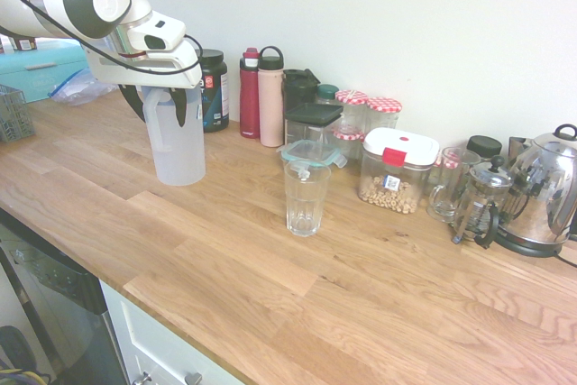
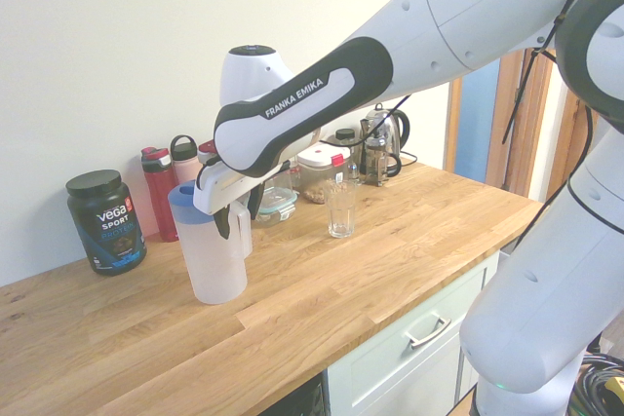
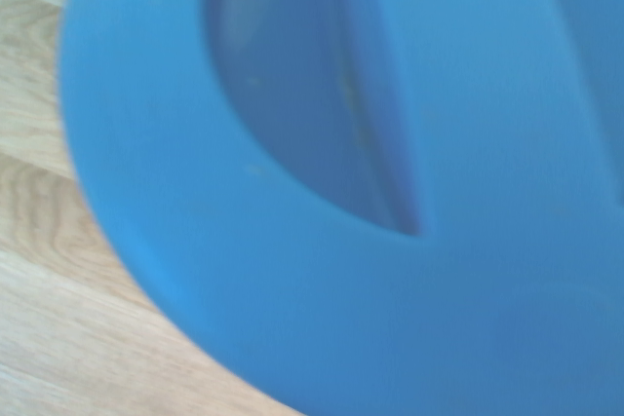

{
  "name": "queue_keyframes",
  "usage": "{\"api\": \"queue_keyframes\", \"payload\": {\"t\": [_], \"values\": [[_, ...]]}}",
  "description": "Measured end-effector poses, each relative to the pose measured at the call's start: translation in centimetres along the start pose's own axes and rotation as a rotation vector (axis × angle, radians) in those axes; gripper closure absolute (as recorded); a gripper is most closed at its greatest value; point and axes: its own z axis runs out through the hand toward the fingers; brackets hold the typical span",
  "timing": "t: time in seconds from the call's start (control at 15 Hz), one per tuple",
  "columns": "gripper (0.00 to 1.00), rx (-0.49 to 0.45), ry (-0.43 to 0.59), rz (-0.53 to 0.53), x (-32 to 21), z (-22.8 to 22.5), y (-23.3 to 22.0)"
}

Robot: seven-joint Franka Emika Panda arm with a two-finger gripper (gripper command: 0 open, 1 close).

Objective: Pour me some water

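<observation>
Open about the pitcher point(image 2: 216, 260) handle, the hand point(image 2: 237, 222) (pitcher upright on counter point(image 2: 390, 270)), glass point(image 2: 341, 209) nearby.

Arm: the white Franka arm with black joint covers point(image 2: 458, 26) is seen reaching from the upper right of the second exterior view down toward centre left; in the first exterior view it is seen entering at the upper left corner.
Wrist: it is held roughly level, with the two-finger gripper point(image 2: 237, 216) pointed downward.
Gripper: its dark fingers point(image 1: 180, 105) are seen set about the handle at the top of a translucent white plastic jug with a blue lid point(image 1: 178, 146); they are not yet closed on it.
</observation>
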Motion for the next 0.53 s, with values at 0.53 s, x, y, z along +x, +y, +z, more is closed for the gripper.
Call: {"api": "queue_keyframes", "payload": {"t": [0.53], "values": [[1.0, 0.001, -0.008, -0.016, -0.54, 0.2, -0.54]]}}
